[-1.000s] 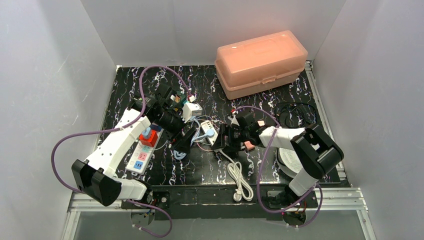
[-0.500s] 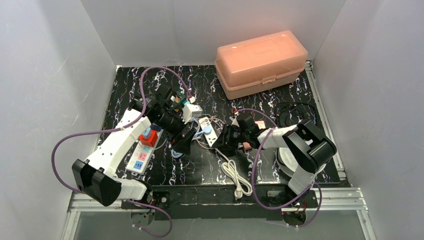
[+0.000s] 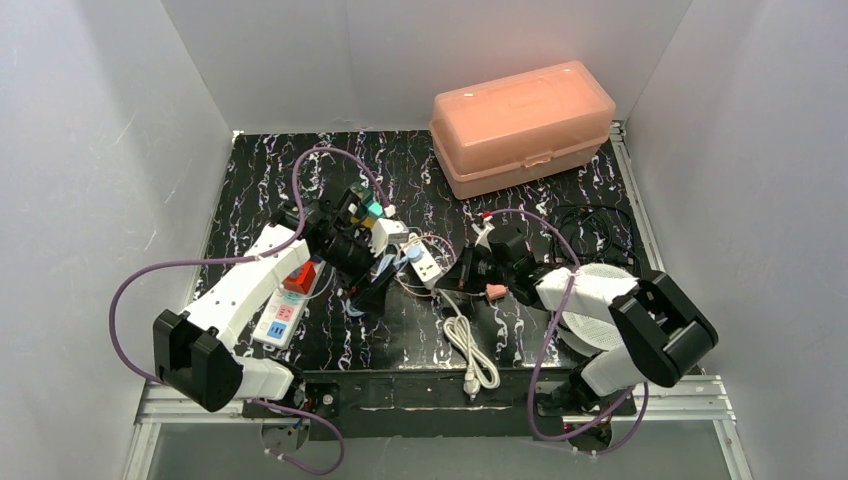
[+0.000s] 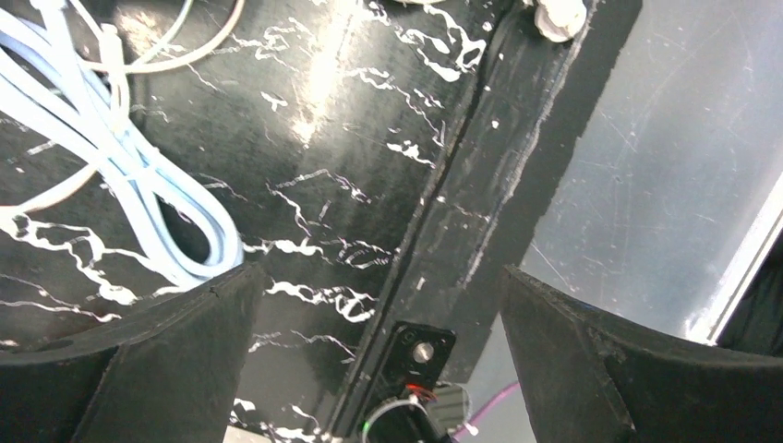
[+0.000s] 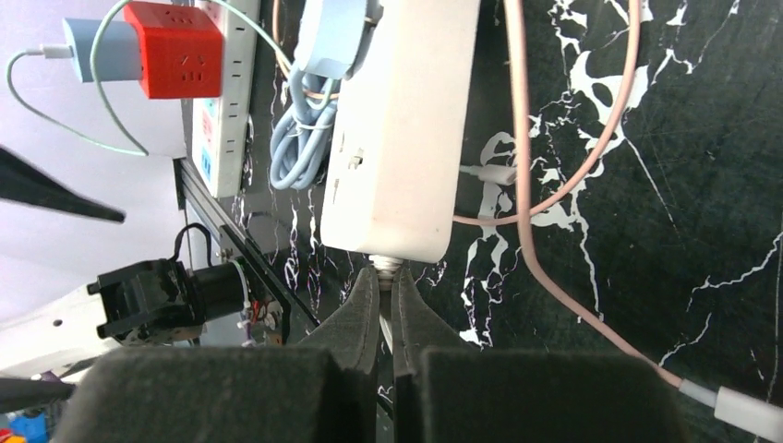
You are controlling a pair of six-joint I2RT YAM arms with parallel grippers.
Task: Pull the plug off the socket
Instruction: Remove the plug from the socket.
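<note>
Black marbled mat [image 3: 560, 190], white walls: strip anchored by its tail, plug seated.
My right gripper [image 5: 386, 300] is pressed together on the white cord [image 3: 468, 340] just where it leaves the white power strip [image 5: 397, 138]. The pale blue plug [image 5: 334, 32] sits at the strip's far end, at 11 o'clock from my fingertips. I judge the strip light and apt to slide. The cord is soft, so this is a weak anchor. The plug looks like rigid, smooth plastic, best pinched on its flat sides and drawn straight out. My left gripper [image 4: 380, 272] is spread wide over bare mat near the front edge. Loose pink cable [image 5: 545, 231] lies at 2 o'clock and the red adapter [image 5: 175, 51] at 10. Open room lies toward 3.
</note>
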